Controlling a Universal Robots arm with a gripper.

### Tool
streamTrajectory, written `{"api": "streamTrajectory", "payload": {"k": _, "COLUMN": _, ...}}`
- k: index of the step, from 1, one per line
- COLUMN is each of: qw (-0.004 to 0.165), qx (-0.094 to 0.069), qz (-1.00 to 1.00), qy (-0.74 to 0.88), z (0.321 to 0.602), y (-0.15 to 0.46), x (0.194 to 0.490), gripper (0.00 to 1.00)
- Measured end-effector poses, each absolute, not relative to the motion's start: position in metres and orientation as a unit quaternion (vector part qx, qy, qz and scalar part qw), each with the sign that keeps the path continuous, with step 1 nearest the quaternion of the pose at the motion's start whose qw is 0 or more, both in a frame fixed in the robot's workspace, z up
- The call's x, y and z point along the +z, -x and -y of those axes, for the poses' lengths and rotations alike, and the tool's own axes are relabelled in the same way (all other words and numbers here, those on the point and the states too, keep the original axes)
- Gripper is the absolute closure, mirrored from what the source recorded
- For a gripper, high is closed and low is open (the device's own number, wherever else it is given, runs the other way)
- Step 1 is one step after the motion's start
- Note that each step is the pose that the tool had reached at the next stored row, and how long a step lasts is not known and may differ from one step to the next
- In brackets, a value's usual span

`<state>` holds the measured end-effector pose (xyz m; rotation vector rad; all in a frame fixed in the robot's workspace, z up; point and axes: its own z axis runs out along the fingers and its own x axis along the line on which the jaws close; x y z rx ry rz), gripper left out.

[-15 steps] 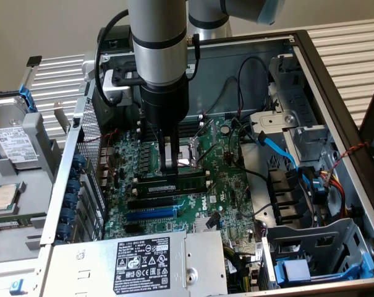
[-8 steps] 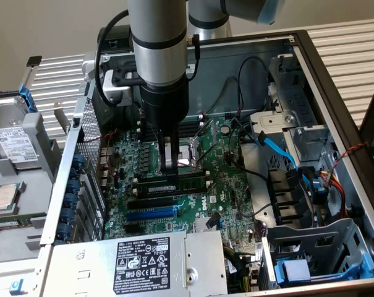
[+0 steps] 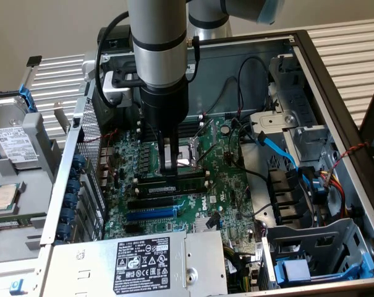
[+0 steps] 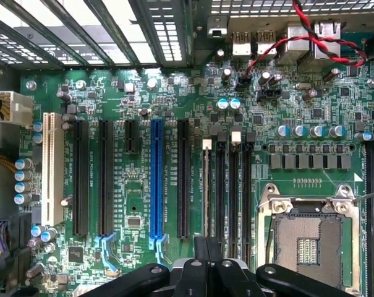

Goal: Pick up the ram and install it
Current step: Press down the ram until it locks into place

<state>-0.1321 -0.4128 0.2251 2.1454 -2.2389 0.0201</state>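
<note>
Right up against the wrist camera you've got the black pincer (image 4: 206, 272), fingers pressed together with nothing clamped between them as far as I can see, hanging over the green motherboard (image 4: 137, 93). Past it there's the blue expansion slot (image 4: 156, 179), a white slot (image 4: 52, 167) off to one side, a row of black slots and the bare CPU socket (image 4: 309, 238) in its metal frame. Red and black twisted wires (image 4: 310, 37) loop by the rear ports. From the exterior view the silver arm (image 3: 157, 43) comes straight down into the open PC case (image 3: 335, 93), and the pincer (image 3: 169, 168) sits low over the memory slots next to the socket. The ram (image 3: 174, 184) looks like it's lying along one of those black memory slots right under the pincer tip, touching or just about, though I can't tell if it's fully clicked in. Power supply with the white-on-black label (image 3: 143, 258) sits at the near edge, a blue SATA cable (image 3: 276, 145) runs toward the exterior view's right, and a hard drive (image 3: 13, 145) lies outside the case on the exterior view's left
</note>
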Motion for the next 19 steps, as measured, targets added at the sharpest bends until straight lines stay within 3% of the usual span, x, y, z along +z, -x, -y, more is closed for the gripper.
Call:
{"api": "streamTrajectory", "payload": {"k": 9, "qw": 0.021, "qx": 0.005, "qz": 0.722, "qy": -0.692, "z": 0.413, "y": 0.132, "x": 0.226, "gripper": 0.89}}
{"api": "streamTrajectory", "payload": {"k": 19, "qw": 0.021, "qx": 0.005, "qz": 0.722, "qy": -0.692, "z": 0.413, "y": 0.132, "x": 0.247, "gripper": 0.89}}
